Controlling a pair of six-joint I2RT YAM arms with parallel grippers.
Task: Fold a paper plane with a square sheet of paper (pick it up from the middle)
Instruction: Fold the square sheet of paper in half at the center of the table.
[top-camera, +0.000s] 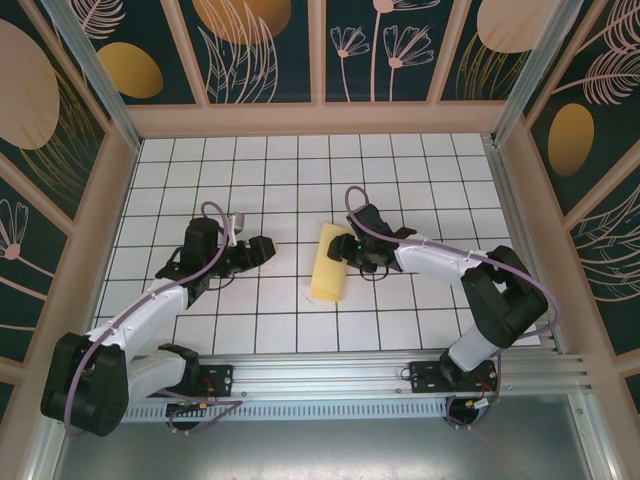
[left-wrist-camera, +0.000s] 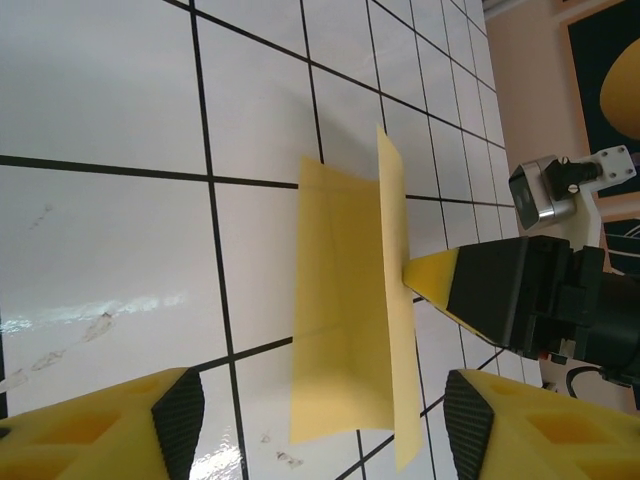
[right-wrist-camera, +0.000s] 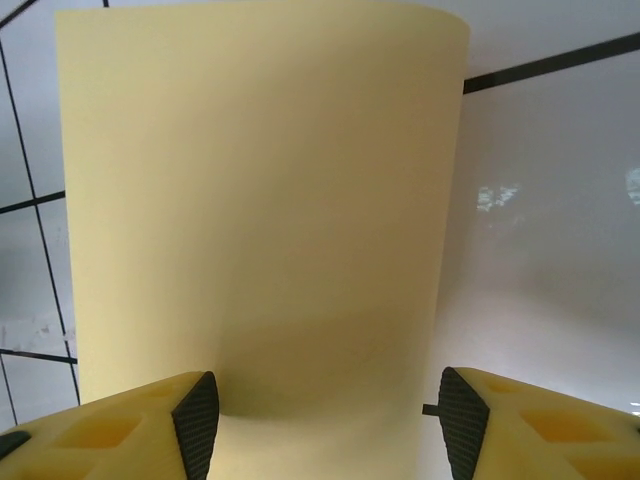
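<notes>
- Landmark: the aluminium rail (top-camera: 350, 372) that carries both arm bases at the near edge of the bench (top-camera: 200, 170).
- Square sheet of paper (top-camera: 328, 265): lies on the bench beyond the middle of the rail, its long side running away from the rail. It is doubled lengthwise. In the left wrist view one half lies flat and the other stands up along the crease (left-wrist-camera: 345, 310).
- Right end effector (top-camera: 350, 250): beyond the rail, right of its middle, at the sheet's right edge. The jaws stand apart. In its own view the pale sheet (right-wrist-camera: 260, 200) curves up ahead of the pads (right-wrist-camera: 197, 420) and is not pinched. In the left wrist view one yellow fingertip (left-wrist-camera: 432, 280) touches the raised half from behind.
- Judgement: the fingertip is placed to prop or tip the raised half over the crease, not to carry the sheet.
- Left end effector (top-camera: 262, 250): beyond the rail, left of its middle, near the sheet but apart from it. The jaws are spread with nothing between them, and the pads (left-wrist-camera: 180, 420) are aimed at the fold.
- Judgement: it is standing by to receive or press the flap.
- Judgement: only the first lengthwise fold is in hand, with no pointed nose formed yet.
- Markings: no brand, label or writing is legible on the sheet, arms or bench. The wall panels (top-camera: 250, 40) carry leaf and flower patterns only.
</notes>
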